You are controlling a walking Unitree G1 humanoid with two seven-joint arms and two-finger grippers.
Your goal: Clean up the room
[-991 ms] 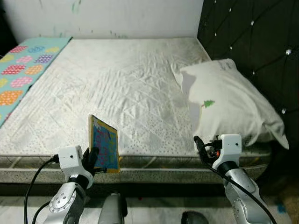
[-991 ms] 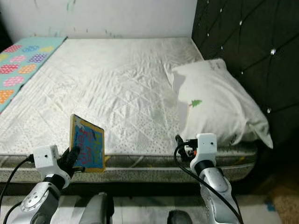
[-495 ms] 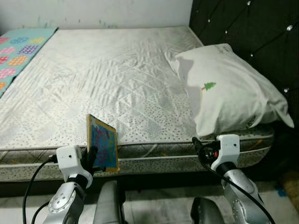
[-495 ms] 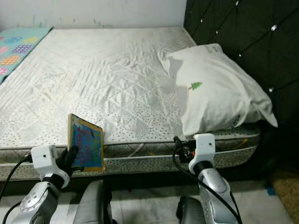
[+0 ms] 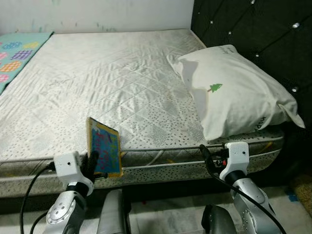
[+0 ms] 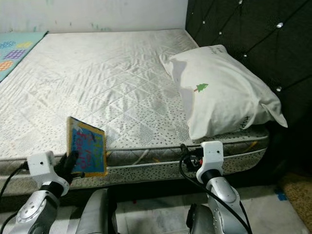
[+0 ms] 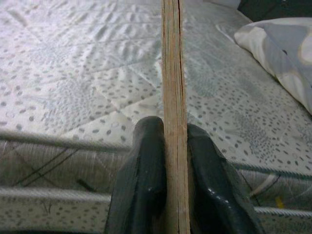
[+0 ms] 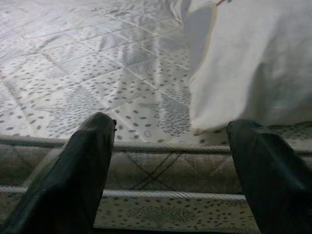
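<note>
My left gripper (image 5: 93, 162) is shut on a thin book (image 5: 104, 146) with a blue cover and yellow border, held upright in front of the near edge of the bed (image 5: 112, 83). In the left wrist view the book (image 7: 173, 87) stands edge-on, clamped between the two black fingers (image 7: 144, 175). My right gripper (image 5: 205, 155) is open with nothing between its fingers (image 8: 85, 165), low at the mattress edge just below the white pillow (image 5: 234, 90). The pillow (image 8: 253, 63) lies at the head end of the bed and bears a small green tree print.
A black tufted headboard (image 5: 253, 34) rises on the right. A patterned turquoise blanket (image 5: 19, 51) lies at the bed's far left. The bare mattress side (image 5: 161, 163) runs across in front of me. Pale floor (image 5: 165, 219) shows below, between my arms.
The camera has shifted, so the bed and pillow sit further left and higher in view. The left gripper still holds the book upright; both arms have moved down.
</note>
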